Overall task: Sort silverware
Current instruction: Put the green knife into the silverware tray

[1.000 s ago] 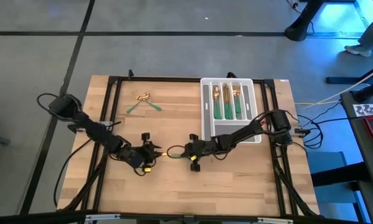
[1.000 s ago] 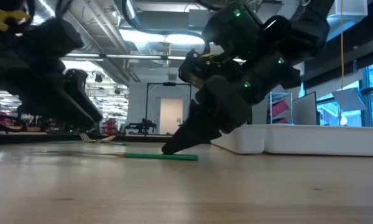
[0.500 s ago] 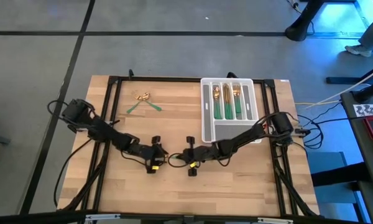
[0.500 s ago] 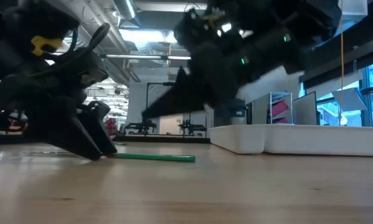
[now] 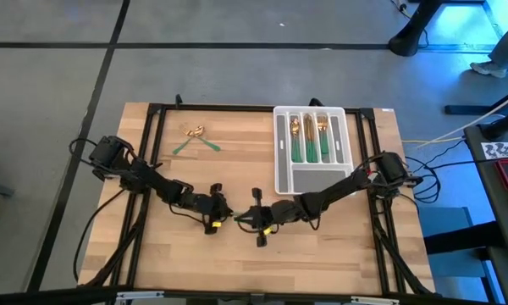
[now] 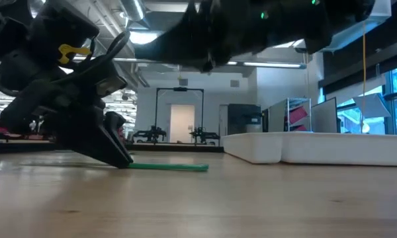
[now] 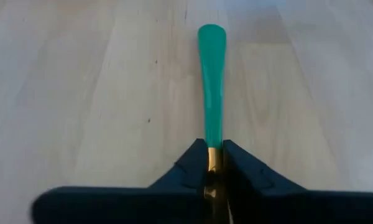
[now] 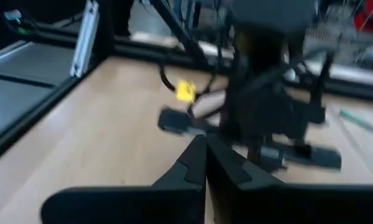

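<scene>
Left gripper (image 7: 214,163) is down on the table at about six o'clock from centre, its two dark fingers pinched on the gold neck of a slim green-handled piece of silverware (image 7: 211,81); which kind it is, the fingers hide. In the low view the green handle lies flat on the wood, pointing away from the fingertips, so it looks gripped but not lifted. Right gripper (image 8: 204,163) hangs just beside it toward three o'clock, clear of the table, jaws pressed together on nothing.

On to the score. The grey-white slotted plastic tray (image 5: 283,174), up around two o'clock, already holds a set of gold-headed, green-handled pieces (image 5: 309,140) lying flat in its narrow slots. Left to sort, by my count: this one in the pinch, plus two or so green-handled pieces (image 5: 195,140) lying crossed near eleven o'clock. So well past halfway, I'd judge.

The surface is a pale wooden tabletop (image 5: 322,246) framed in black rails, on a grey floor. Beyond it, a workshop: ceiling lights, a doorway, shelving, and someone's legs (image 5: 411,30) at the far one o'clock corner.
</scene>
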`<state>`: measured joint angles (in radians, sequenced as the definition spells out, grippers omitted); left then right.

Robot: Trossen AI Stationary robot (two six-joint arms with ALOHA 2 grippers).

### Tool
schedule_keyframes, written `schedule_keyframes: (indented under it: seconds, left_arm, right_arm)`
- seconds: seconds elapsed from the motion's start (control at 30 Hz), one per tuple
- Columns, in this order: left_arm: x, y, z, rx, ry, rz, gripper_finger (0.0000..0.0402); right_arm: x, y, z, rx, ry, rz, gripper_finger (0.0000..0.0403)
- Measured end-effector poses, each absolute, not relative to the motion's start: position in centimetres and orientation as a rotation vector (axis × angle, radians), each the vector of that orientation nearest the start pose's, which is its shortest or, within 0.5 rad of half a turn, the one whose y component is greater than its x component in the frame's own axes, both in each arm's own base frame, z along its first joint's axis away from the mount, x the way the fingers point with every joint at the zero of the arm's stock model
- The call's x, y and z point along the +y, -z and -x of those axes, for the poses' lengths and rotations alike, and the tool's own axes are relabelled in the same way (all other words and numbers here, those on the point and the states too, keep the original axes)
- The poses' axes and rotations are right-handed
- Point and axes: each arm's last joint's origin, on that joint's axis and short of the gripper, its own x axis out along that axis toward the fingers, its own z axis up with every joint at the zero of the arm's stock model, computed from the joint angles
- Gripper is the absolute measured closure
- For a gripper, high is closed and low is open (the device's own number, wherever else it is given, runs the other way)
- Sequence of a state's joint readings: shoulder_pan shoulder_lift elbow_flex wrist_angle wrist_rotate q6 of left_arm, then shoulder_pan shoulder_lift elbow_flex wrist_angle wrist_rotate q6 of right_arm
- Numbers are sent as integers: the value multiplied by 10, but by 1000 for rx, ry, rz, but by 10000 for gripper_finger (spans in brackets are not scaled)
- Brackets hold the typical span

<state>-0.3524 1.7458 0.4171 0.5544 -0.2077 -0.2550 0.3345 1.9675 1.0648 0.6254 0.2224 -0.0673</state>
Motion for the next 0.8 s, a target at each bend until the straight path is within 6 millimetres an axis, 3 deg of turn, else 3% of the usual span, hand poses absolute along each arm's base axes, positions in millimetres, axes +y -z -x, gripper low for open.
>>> schedule_keyframes:
  seconds: [0.13, 0.37, 0.6, 0.8]
  left_arm:
    - [-81, -73, -239, 749, 46, 51, 387]
    - [-85, -78, -236, 737, 67, 58, 385]
    - [-87, -81, -238, 706, 104, 54, 400]
    - [-88, -81, -238, 692, 76, 41, 400]
  right_arm:
    - [139, -174, -388, 222, -103, 211, 390]
    - [146, -177, -373, 341, 144, 230, 389]
    - [144, -143, -378, 448, 109, 68, 376]
    - [134, -107, -391, 477, 52, -58, 295]
